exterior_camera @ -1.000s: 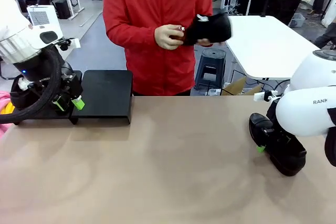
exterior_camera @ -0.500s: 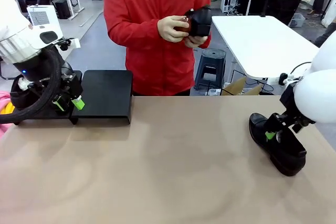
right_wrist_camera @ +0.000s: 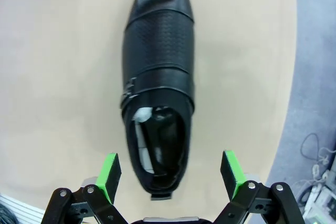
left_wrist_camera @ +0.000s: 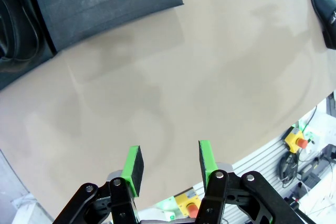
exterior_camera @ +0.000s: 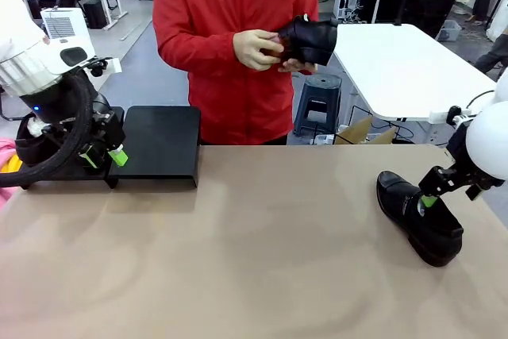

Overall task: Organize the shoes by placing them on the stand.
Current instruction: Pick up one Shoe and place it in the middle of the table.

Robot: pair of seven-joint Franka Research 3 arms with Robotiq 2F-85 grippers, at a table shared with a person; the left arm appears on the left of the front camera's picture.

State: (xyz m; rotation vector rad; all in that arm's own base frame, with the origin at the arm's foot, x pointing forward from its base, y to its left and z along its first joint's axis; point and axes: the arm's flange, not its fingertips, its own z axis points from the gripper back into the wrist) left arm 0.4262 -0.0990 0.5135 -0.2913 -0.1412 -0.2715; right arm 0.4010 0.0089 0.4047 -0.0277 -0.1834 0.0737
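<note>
Stand — left section hidden behind left arm and black cabling

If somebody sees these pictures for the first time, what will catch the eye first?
The person in red at the far side of the table, holding a black shoe in both hands. Then a second shoe lying at the robot's right, with the open right tool straddling its heel end. The black stand sits far left.
</note>
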